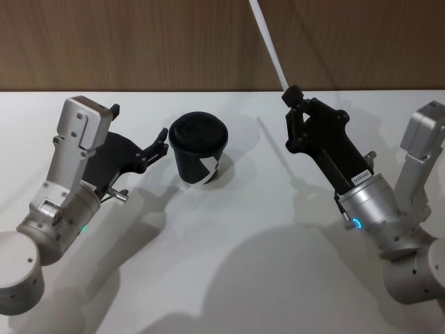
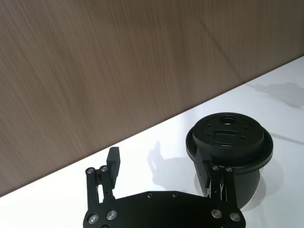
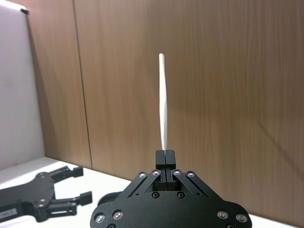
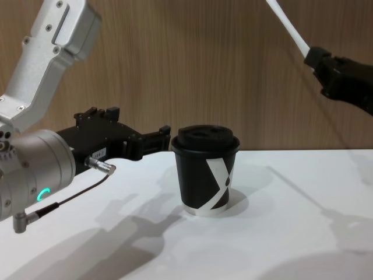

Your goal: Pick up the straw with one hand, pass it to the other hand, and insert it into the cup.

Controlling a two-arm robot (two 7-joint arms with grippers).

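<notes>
Right gripper (image 1: 292, 94) clenches thin white plastic straw (image 1: 271, 49) by its end, so it might pivot. Left gripper (image 1: 158, 145), jaws apart, could bump black lidded paper cup (image 1: 199, 139) beside them.

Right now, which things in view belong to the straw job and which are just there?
Job: straw, pinched in the right hand; cup, lid on; left hand, open beside the cup.
Just there: white table; wood wall behind.
</notes>
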